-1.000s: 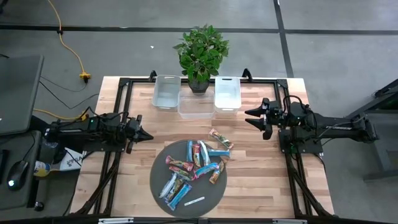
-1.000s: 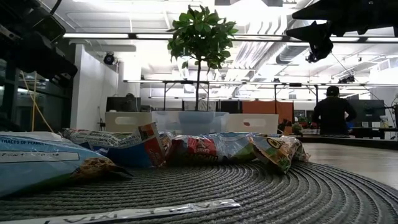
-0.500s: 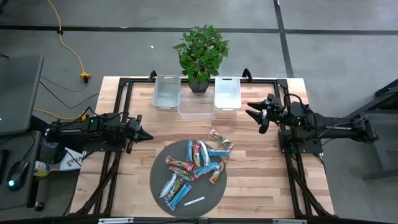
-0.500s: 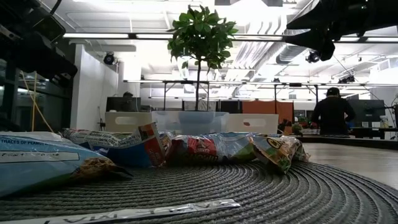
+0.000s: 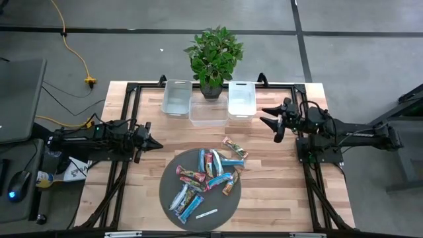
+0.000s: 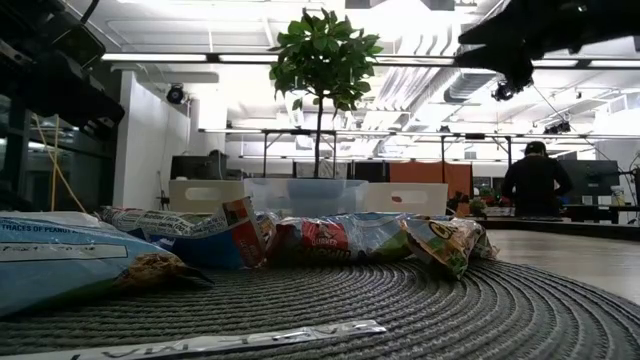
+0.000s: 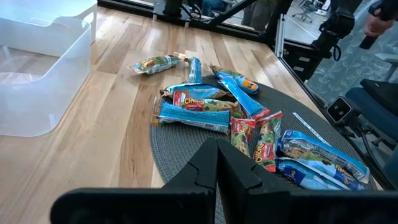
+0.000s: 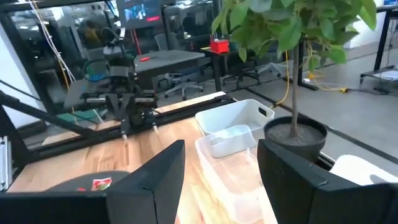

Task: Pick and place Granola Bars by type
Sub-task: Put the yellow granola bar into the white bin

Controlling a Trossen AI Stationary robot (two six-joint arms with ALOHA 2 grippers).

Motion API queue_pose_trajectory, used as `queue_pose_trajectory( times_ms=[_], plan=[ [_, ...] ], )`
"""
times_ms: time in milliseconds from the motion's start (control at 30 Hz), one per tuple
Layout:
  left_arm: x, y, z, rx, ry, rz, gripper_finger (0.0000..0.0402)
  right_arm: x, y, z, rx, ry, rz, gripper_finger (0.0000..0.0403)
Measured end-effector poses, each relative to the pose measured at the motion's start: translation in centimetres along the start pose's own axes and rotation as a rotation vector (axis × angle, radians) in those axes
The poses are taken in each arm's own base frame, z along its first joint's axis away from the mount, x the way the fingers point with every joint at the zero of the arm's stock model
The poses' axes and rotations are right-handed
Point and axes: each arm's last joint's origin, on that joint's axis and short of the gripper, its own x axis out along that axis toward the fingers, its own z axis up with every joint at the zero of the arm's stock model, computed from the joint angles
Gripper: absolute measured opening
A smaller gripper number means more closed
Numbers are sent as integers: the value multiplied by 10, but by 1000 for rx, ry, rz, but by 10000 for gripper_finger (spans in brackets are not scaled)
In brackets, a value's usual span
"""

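Note:
The Granola Bars [image 5: 203, 177] lie in a loose pile on a round grey mat [image 5: 170, 173], in light blue, red and tan wrappers. They also show in the left wrist view as Granola Bars [image 7: 239, 118] and in the low view as Granola Bars [image 6: 330, 240]. One bar [image 5: 234, 147] lies off the mat on the wood. My left gripper [image 5: 156, 143] hovers shut at the mat's left, left gripper [image 7: 216, 155] pointing at the pile. My right gripper [image 5: 267, 119] is open above the table's right side, near the bins, right gripper [image 8: 221, 171] touching nothing.
Three bins stand at the far edge: a white one [image 5: 177, 97], a clear one [image 5: 208, 112], another white one [image 5: 241, 99]. A potted plant [image 5: 213, 56] stands behind them. A thin white strip label [image 5: 206, 213] lies on the mat's near part. A person [image 6: 535, 180] stands in the room beyond.
My right gripper has moved a little toward the far edge and the bins, has moved slightly down in the low view, and has turned about its wrist. The bars have stayed where they were.

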Motion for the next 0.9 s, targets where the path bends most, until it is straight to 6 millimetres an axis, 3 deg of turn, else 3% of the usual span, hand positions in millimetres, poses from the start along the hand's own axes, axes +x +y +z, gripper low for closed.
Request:
queue_pose_trajectory(
  times_ms=[233,500,633,900],
  plan=[
    [0,0,0,0,0,0,1,28,11,34,-97,241,-55,186],
    [0,0,0,0,0,0,1,91,26,67,-60,618,-204,186],
    [0,0,0,0,0,1,1,126,32,67,-4,805,-258,186],
    [0,0,0,0,-1,4,1,182,41,45,90,1103,-334,186]
  ],
)
